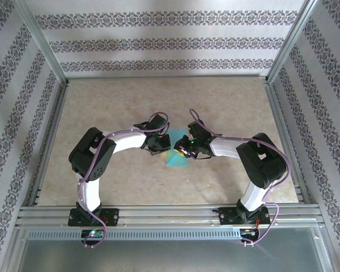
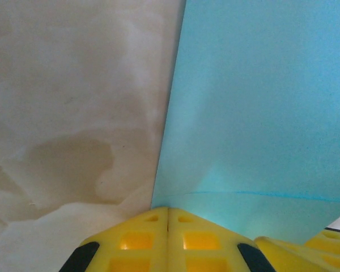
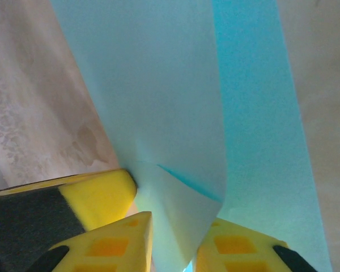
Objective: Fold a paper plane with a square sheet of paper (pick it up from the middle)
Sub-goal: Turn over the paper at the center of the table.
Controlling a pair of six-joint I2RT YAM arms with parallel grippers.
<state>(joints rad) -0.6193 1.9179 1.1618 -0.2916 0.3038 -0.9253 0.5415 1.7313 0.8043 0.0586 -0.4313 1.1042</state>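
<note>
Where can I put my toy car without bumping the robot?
The far half of the table, up to the back wall, is bare. So is the near patch between the left arm and right arm. It is crowded in the middle, where the left gripper and right gripper meet at the teal paper.

**Tight in the middle, open all round**

Centre of the table (image 1: 158,102) is crowded. The left hand (image 1: 158,145) and right hand (image 1: 183,149) sit nose to nose, w/ just the teal sheet (image 1: 174,160) between and under them, so there's no way thru there. In the left wrist view its pads (image 2: 141,238) press together on the sheet edge, no gap. Both forearms (image 1: 124,139) arch in from the sides and block a low reach from the near edge. The far half of the table is bare, w/ plenty of room. The L and R strips are bare too, up to the frame rails (image 1: 45,147). Patterned walls (image 1: 158,42) close off the rear and both sides.
</note>
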